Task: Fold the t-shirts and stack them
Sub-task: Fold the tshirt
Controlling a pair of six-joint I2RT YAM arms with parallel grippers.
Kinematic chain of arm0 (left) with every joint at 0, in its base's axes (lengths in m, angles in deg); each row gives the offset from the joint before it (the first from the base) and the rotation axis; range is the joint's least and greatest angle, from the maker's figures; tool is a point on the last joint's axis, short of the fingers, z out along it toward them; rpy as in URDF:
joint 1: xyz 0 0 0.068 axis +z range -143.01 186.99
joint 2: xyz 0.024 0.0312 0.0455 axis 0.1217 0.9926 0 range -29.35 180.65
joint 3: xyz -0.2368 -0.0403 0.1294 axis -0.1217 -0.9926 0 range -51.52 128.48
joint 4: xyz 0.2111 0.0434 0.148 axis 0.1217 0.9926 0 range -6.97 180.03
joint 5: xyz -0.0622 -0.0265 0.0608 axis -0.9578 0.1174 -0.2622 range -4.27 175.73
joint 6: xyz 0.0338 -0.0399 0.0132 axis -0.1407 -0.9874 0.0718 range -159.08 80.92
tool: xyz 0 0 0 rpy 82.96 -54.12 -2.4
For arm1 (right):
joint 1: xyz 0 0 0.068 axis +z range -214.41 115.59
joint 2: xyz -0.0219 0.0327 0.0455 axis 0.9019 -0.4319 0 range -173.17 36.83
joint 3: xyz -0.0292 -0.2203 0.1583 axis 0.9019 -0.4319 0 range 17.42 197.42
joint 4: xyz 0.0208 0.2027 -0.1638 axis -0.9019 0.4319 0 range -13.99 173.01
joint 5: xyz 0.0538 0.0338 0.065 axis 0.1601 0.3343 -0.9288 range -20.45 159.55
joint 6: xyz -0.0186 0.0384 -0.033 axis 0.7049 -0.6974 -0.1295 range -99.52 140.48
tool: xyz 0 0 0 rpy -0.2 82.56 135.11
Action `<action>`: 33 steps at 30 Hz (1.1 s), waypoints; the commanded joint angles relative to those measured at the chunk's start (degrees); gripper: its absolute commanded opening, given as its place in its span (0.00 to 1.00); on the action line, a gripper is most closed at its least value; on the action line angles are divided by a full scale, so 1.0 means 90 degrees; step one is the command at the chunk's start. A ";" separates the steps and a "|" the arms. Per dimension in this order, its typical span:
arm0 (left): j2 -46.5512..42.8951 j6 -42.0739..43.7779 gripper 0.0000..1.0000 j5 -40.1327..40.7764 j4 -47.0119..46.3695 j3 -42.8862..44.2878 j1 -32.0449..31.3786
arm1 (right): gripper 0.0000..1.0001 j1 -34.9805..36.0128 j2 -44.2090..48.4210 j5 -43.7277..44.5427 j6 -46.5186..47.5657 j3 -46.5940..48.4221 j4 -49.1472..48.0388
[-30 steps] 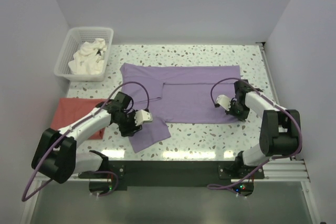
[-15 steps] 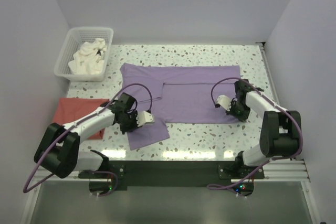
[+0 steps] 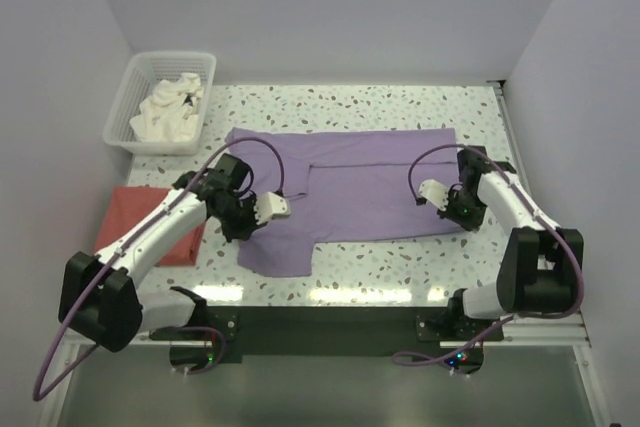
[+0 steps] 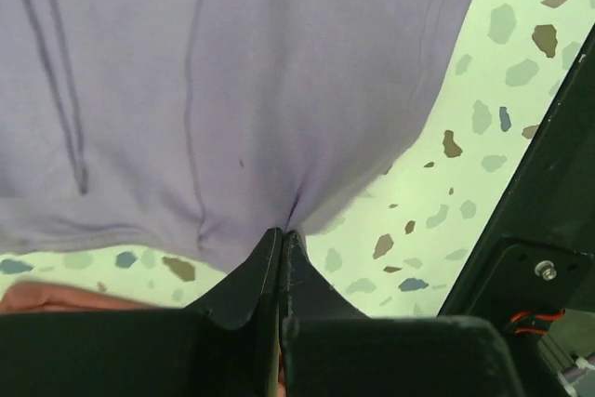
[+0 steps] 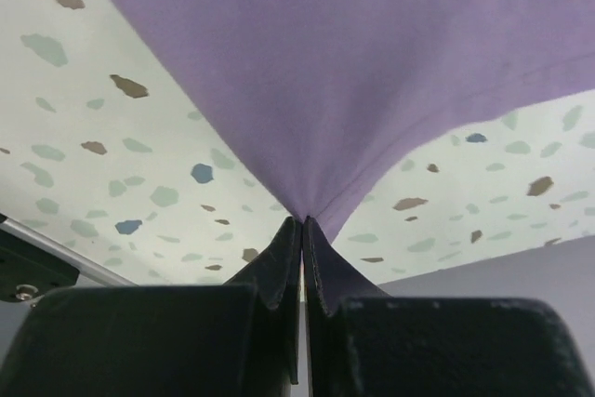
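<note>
White stone-like surface with dark speckles covers the table [image 3: 400,107], and plain pale walls stand around it.

Two arms work on it. The left arm goes from its base slantwise forward and to the right, with the wrist bent down, so the left gripper [image 3: 240,224] is at the near left part of the lilac t-shirt [image 3: 370,182]. The right arm rises along the right edge of the table, and its forearm turns inward to the left. This puts the right gripper [image 3: 462,212] at the near right edge of the same shirt.

In the left wrist view the jaws of the left gripper [image 4: 281,234] are pressed together on the hem of the lilac cloth, which gathers into folds at the tips. In the right wrist view the right gripper [image 5: 303,222] is also closed tight, and the cloth is drawn to a point between its tips.

I count two t-shirts. The lilac one lies spread across the middle of the table. The coral-red t-shirt [image 3: 125,209] lies folded at the near left, partly under the left arm.

One white lattice basket [image 3: 165,54] stands at the far left corner, with one crumpled white cloth [image 3: 170,112] inside it.
</note>
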 commanded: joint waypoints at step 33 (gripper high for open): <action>0.5350 0.0960 0.00 0.0086 0.0566 0.6760 0.1403 | 0.00 0.0081 -0.3754 0.0476 0.0069 0.4760 0.0615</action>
